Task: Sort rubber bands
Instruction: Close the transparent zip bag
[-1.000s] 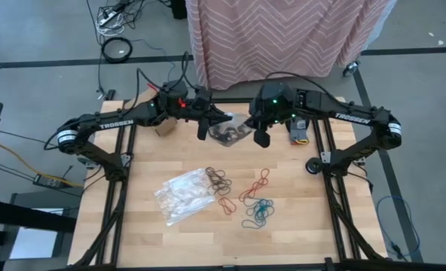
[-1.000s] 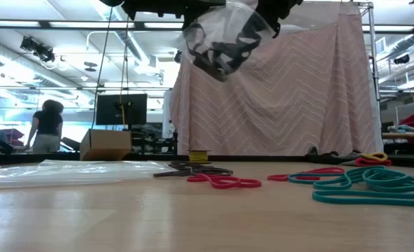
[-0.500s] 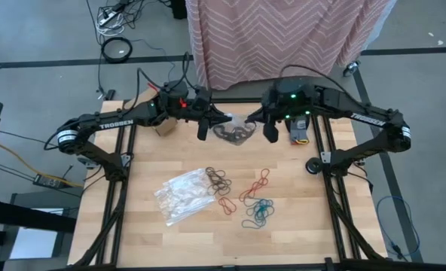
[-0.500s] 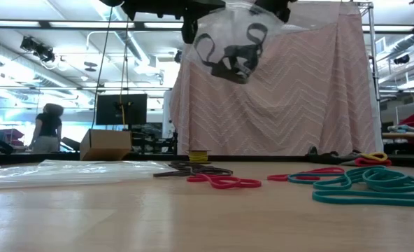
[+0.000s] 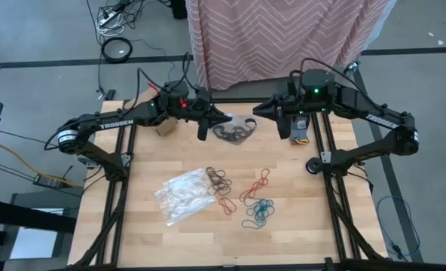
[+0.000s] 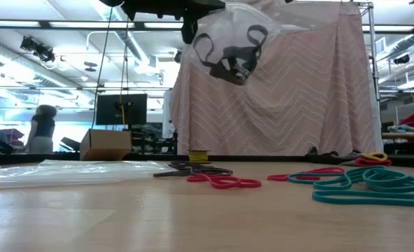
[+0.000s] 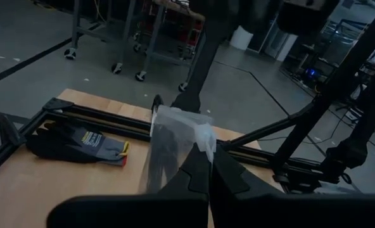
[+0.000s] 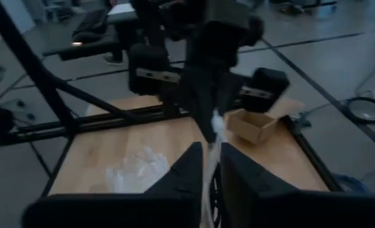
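Observation:
A clear plastic bag (image 5: pixel 234 132) with black rubber bands inside hangs high over the table's far middle, also seen in the low view (image 6: pixel 228 45). My left gripper (image 5: pixel 217 119) is shut on its left side. My right gripper (image 5: pixel 257 110) comes in from the right, with nothing between its nearly closed fingers. On the table lie loose rubber bands: a black and brown pile (image 5: pixel 218 178), red ones (image 5: pixel 255 183) and teal ones (image 5: pixel 259 213). My left gripper pinches the bag's upper edge (image 7: pixel 202 140) between its two fingers, coming in about level from the table's left. The bag hangs below and beyond the fingertips, clear of the table. My right gripper has nothing between its two fingers, coming from the table's right and slanting slightly down. The plastic hangs free of it (image 6: pixel 273 10).
Empty clear bags (image 5: pixel 184 194) lie left of the loose bands. A small cardboard box (image 5: pixel 163 129) stands at the far left, a dark glove (image 7: pixel 73 140) lies at the far right, and a small black disc (image 5: pixel 312 167) sits by the right edge.
My right gripper has risen and drawn back toward the table's right edge, tipping nearer to level. It has let go of the bag's right side, so the bag now hangs from my left gripper alone.

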Controlling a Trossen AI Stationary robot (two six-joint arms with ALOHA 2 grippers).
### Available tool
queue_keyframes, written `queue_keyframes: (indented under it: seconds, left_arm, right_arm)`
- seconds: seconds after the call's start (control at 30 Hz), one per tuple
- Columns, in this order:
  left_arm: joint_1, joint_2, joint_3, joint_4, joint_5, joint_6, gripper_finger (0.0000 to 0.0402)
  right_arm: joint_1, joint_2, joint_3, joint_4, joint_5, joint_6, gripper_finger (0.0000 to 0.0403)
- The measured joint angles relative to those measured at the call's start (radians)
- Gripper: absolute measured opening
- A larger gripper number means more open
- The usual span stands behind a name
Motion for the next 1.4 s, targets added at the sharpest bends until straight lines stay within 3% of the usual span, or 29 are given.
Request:
queue_keyframes:
  seconds: [0.3,0.53,0.77,0.97,1.2,1.4]
  left_arm:
    - [0.000,0.000,0.000,-0.002,0.016,-0.005,0.0000]
    - [0.000,0.000,0.000,-0.016,0.044,-0.010,0.0000]
    - [0.000,0.000,0.000,-0.017,0.045,-0.011,0.0000]
    - [0.001,0.000,0.000,-0.018,0.039,-0.011,0.0000]
    - [0.002,0.001,0.000,-0.018,0.038,-0.011,0.0004]
    - [0.002,0.001,0.000,-0.022,0.064,-0.021,0.0032]
  right_arm:
    - [0.004,0.110,0.000,0.053,-0.047,-0.050,0.0153]
    - [-0.004,0.179,0.000,0.068,-0.036,-0.049,0.0175]
    - [-0.023,0.205,0.000,0.053,-0.027,-0.026,0.0130]
    - [-0.026,0.203,0.000,0.047,-0.008,-0.021,0.0016]
    - [-0.026,0.200,0.000,0.031,-0.002,-0.012,0.0001]
    - [-0.026,0.198,0.000,-0.013,-0.014,-0.012,0.0001]
